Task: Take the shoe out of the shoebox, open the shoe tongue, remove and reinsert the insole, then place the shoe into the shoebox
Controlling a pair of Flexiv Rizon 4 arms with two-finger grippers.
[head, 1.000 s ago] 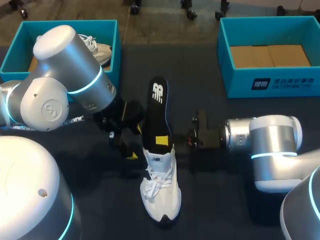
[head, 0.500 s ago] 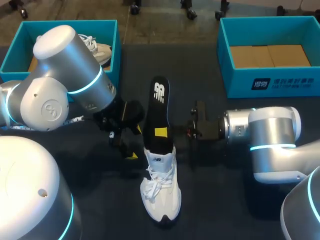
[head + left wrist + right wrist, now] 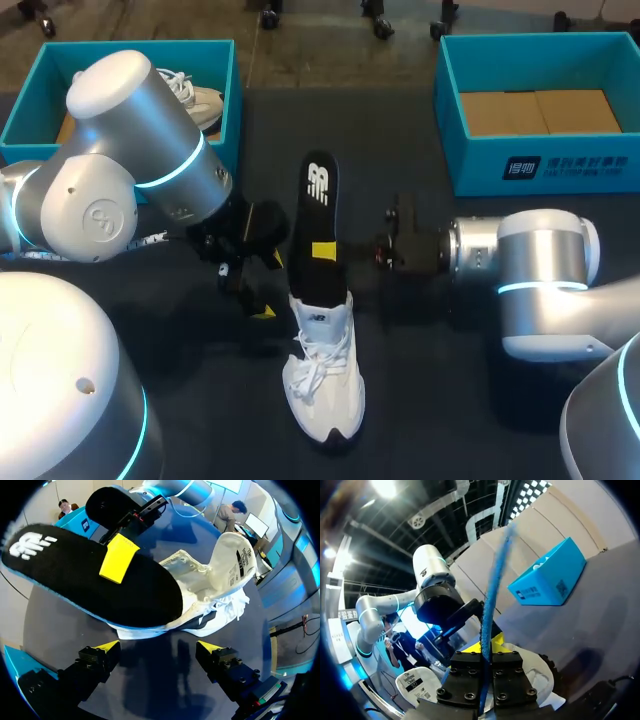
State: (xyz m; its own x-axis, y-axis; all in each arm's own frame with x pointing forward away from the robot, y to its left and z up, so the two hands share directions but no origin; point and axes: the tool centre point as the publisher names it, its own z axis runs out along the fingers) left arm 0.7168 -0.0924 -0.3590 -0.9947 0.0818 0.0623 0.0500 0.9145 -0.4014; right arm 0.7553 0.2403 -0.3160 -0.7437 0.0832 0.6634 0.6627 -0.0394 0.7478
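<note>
A white shoe (image 3: 322,375) lies at the table's front middle with its toe toward me. A black insole (image 3: 318,215) sticks out of its heel opening and slants away from it. My right gripper (image 3: 326,250) comes in from the right and is shut on the insole's middle, one yellow fingertip (image 3: 118,557) lying on its top face. In the right wrist view the insole (image 3: 493,590) shows edge-on between the shut fingers. My left gripper (image 3: 159,650) is open just left of the shoe (image 3: 215,580), touching nothing.
A teal shoebox (image 3: 30,105) holding another white shoe stands at the back left, partly hidden by my left arm (image 3: 130,170). A second teal shoebox (image 3: 540,165) with cardboard in it stands at the back right.
My right gripper moved along the insole away from the shoe, then closed on it. The left arm stayed still.
</note>
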